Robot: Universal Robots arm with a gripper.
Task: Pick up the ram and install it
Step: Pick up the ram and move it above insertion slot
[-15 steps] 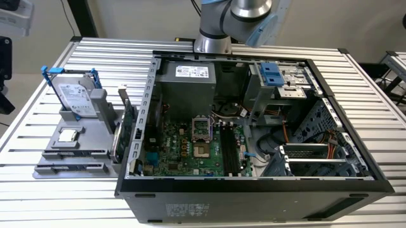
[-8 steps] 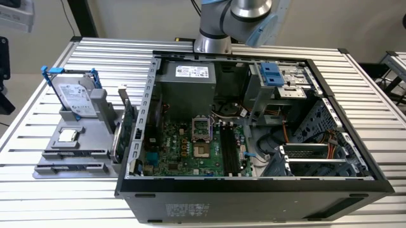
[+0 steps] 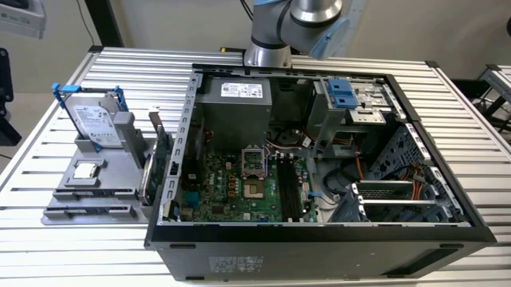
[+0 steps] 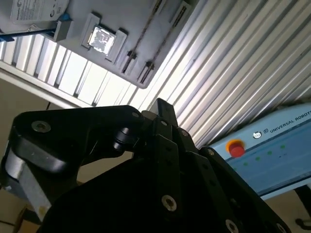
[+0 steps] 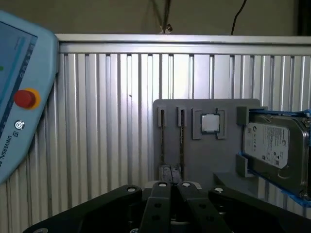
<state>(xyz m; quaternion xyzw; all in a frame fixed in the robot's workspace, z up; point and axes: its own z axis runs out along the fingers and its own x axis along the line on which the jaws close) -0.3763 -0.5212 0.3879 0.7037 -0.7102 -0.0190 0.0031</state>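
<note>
Fingers (image 5: pixel 159 201) of the gripper (image 5: pixel 170 171) are pressed together in both wrist views, with nothing clamped between them. The gripper hangs over the table and faces the gray fixture (image 5: pixel 228 160).

On the exterior view's left, that fixture carries a hard drive (image 3: pixel 96 122), a processor chip (image 3: pixel 84 171) and two long holders. The ram (image 3: pixel 94 193) stands on edge in one holder as a thin dark strip, and a like strip sits in the holder beside it. A green card (image 3: pixel 163 156) stands upright between the fixture and the computer case (image 3: pixel 319 245). Inside the case lies the motherboard (image 3: pixel 231 185), and its long black slots (image 3: pixel 288 192) look unfilled.

I judge the work to be at the approach: the ram is untouched in its holder, well apart from the slots, and nothing is installed. Taking so thin a board calls for parted jaws squared to its flat faces and a descent straight along its holder, clear of the neighbouring strip.

The slatted aluminium table (image 3: pixel 471 119) is ridged and shiny. A pale blue control tablet (image 5: pixel 19 97) with a red button lies on it. Behind the table are a plain beige wall and a dangling dark cable (image 5: pixel 238 17).
</note>
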